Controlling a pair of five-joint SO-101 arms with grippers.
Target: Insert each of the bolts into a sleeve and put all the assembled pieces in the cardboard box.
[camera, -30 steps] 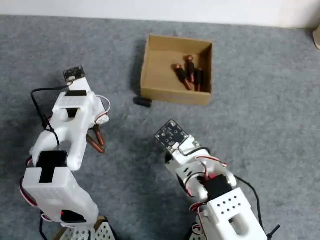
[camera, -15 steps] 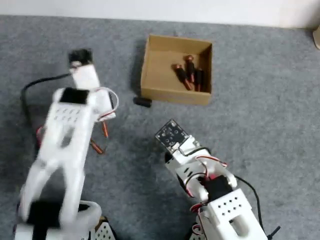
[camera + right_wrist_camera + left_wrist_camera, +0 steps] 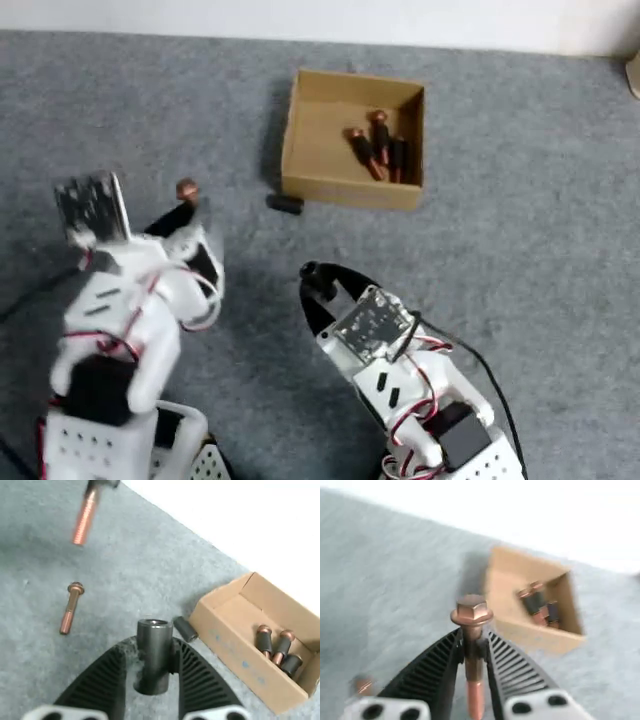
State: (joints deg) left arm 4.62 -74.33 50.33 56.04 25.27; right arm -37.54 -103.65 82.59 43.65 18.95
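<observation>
Grey carpeted table (image 3: 520, 150): the box (image 3: 350, 190) sits on it, a sleeve (image 3: 285, 203) just beside it, a bolt (image 3: 71, 607) lying loose nearby.

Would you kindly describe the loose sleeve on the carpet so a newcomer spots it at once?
In the high view, find the cardboard box; just outside its lower left corner a black sleeve lies on its side on the carpet. Unlike the sleeves in the box it holds no bolt, and unlike the held sleeve upright in the right pincer it lies free.

Cardboard box (image 3: 340, 191) open-topped, loose sleeve (image 3: 285, 203) just beside it
</observation>
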